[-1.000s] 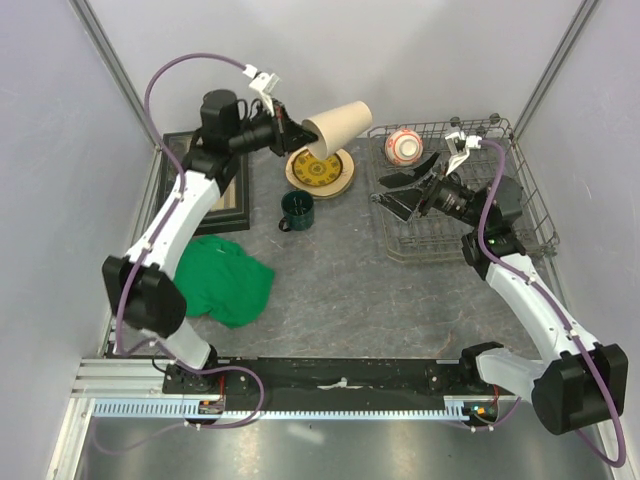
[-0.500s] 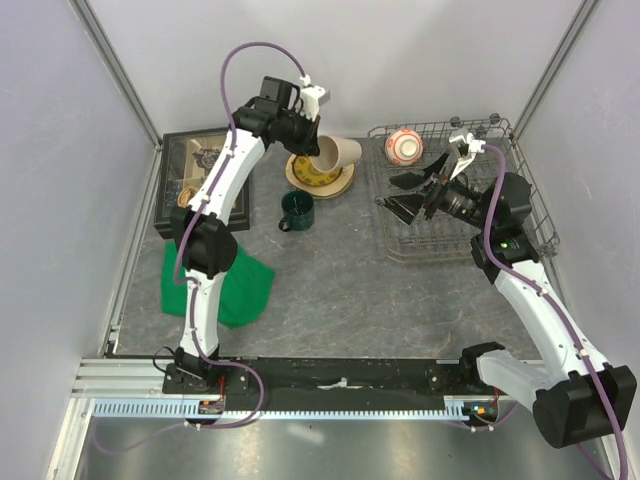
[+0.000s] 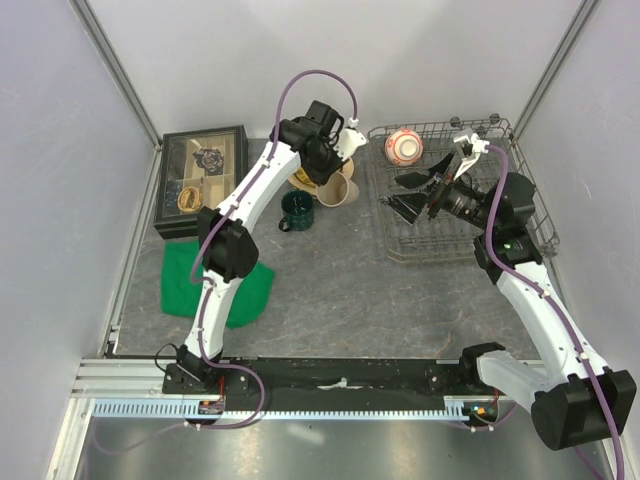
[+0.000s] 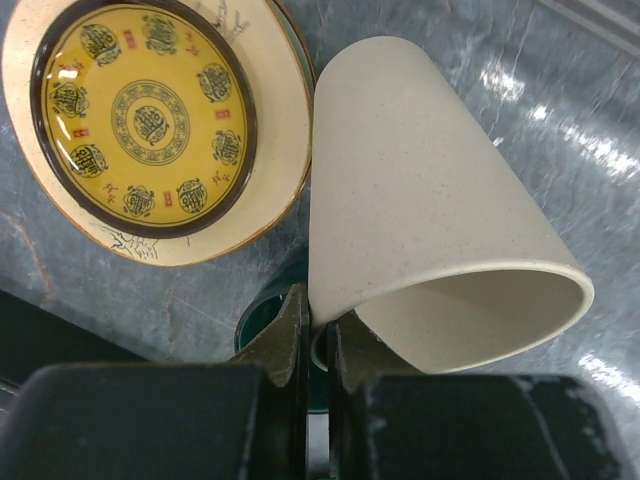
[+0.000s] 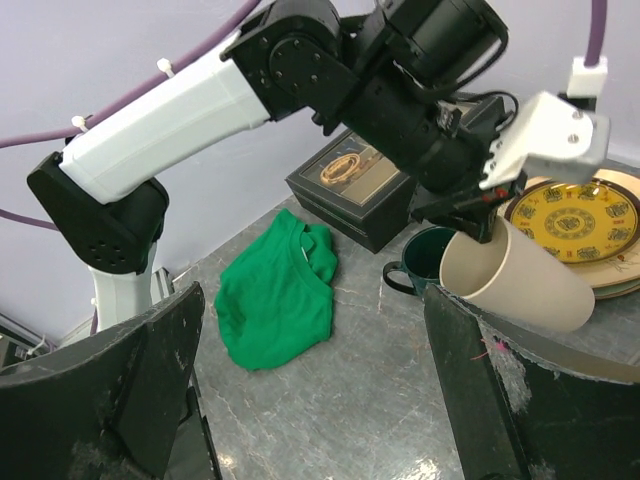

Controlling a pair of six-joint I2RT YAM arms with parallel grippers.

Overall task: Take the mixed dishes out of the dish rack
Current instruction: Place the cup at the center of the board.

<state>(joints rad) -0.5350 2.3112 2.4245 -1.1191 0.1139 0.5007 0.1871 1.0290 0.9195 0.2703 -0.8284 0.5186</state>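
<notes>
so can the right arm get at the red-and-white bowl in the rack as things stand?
Probably yes. The right gripper is open and empty over the dish rack, and the bowl sits just beyond it with nothing visible between them.

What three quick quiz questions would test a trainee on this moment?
1. True or false: the right claw is shut.
2. What does the left claw pinch? A) green mug B) beige cup C) green cloth
3. Which dish shows in the dish rack?
Key: 1 false, it is open; 2 B, by its rim; 3 the red-and-white bowl.
</notes>
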